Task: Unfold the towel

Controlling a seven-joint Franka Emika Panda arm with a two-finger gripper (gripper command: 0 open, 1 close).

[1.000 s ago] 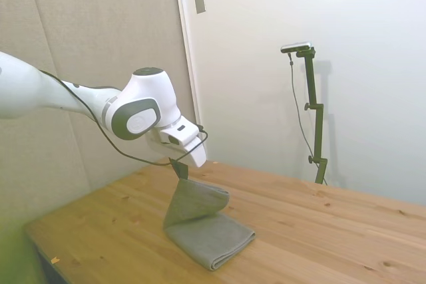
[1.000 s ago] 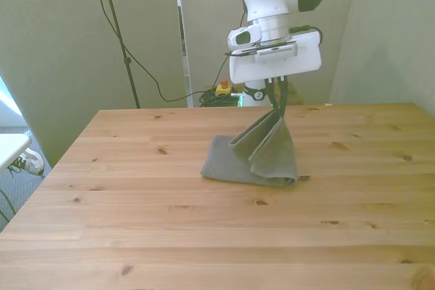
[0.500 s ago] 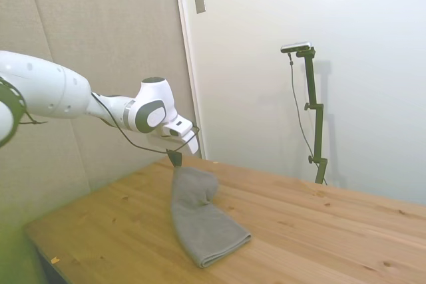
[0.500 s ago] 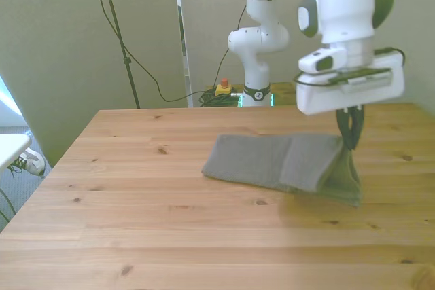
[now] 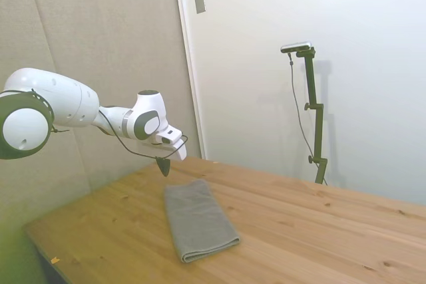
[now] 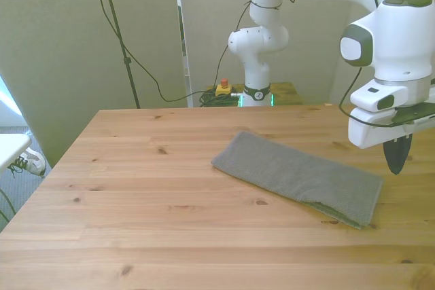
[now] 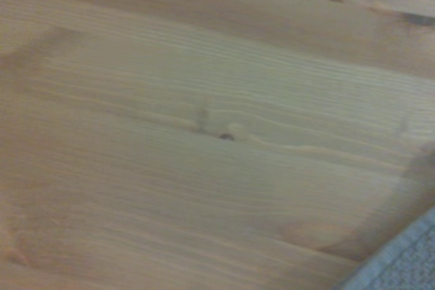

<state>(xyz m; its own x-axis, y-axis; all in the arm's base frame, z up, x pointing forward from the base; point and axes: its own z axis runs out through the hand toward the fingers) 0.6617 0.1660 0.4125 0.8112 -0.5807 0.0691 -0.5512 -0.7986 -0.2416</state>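
Towel (image 6: 301,178) lies flat on the wooden bench (image 6: 136,188) as a long grey strip, just beside and below the end effector (image 6: 396,161), which hangs clear of the cloth past its near end. Its fingers appear pressed together with nothing between them, suggesting the cloth has been let go so it can settle. A doubled edge along the strip hints that one fold may yet remain to open.

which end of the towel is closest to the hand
The towel's end toward the front view's right, the one showing layered edges. The hand hangs just past it, above the table; the other end lies mid-table.
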